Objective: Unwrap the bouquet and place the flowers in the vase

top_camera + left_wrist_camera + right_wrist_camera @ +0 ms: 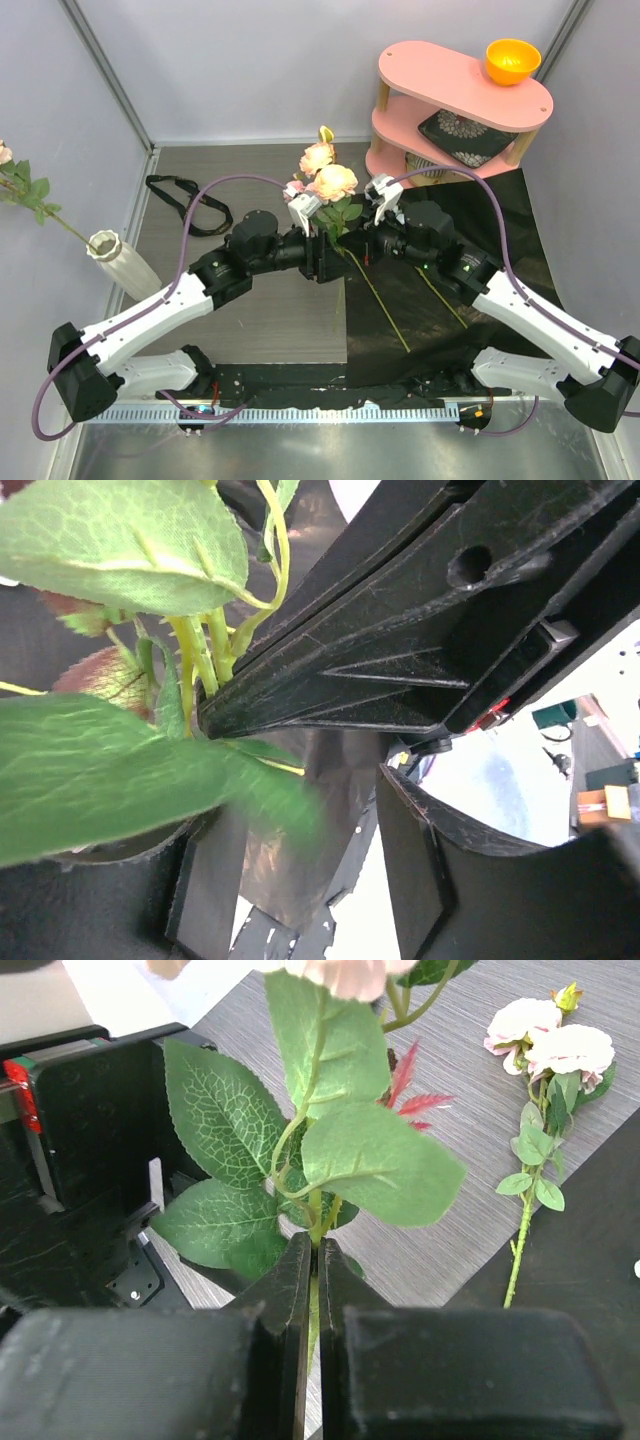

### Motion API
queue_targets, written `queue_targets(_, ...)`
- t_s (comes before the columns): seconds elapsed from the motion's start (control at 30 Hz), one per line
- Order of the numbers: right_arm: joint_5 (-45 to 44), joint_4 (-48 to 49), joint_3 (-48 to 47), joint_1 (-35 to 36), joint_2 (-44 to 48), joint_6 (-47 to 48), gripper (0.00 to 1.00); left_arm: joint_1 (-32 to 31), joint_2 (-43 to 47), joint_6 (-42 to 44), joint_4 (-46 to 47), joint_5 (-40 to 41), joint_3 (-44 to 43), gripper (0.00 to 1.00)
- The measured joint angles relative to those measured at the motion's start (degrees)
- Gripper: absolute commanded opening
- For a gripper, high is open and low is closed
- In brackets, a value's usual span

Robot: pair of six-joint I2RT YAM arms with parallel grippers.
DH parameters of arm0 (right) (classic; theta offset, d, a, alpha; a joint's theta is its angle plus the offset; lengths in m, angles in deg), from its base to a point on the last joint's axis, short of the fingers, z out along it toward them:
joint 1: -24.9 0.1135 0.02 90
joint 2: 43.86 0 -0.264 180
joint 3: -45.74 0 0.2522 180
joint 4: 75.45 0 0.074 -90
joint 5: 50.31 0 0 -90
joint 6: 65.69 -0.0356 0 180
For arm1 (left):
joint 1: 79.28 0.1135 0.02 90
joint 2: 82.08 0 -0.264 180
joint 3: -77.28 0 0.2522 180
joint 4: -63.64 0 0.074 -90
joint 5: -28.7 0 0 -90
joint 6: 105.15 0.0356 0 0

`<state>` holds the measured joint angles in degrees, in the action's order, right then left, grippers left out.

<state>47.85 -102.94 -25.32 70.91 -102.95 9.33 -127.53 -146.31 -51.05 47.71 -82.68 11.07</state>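
Flowers [333, 182]: peach-bloomed bunch upright over mid-tabletop, between both arms. Green stem pinched in right end effector [313, 1258], fingers closed tight on it just below leaves. Left end effector [327, 247] at same stems from opposite side, fingers partway apart, stems against tip of one finger; cannot tell whether it grips. Vase [105, 246] far left, holding leafy flower stem [30, 190]. Loose stems [385, 310] lie on spread black paper [480, 230]. Black ribbon [185, 195] on tabletop [265, 325], beyond left arm.
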Motion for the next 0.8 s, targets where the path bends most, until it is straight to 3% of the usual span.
queue_targets(0.23, 1.64, 0.02, -0.02, 0.04, 1.77, 0.07, 0.01, 0.17, 1.92, 3.48, -7.96, 5.84, -1.42, 0.57)
queue_targets(0.43, 4.83, 0.57, -0.02, 0.04, 1.84, 0.04, 0.01, 0.28, 2.60, 3.10, -8.74, 7.96, -1.42, 0.48)
queue_targets(0.6, 7.17, 1.22, -0.02, 0.04, 0.81, 0.00, 0.01, 0.28, 2.60, 1.55, -7.54, 8.15, -1.31, 0.47)
queue_targets(0.73, 7.96, 2.47, 0.11, -0.02, 0.70, -0.11, 0.01, 0.26, 2.69, -0.13, -6.62, 7.87, -1.09, 0.18)
queue_targets(0.8, 8.31, 2.99, 0.39, -0.02, 0.66, -0.13, 0.09, -0.07, 3.06, -0.57, -6.40, 7.56, -1.09, 0.08)
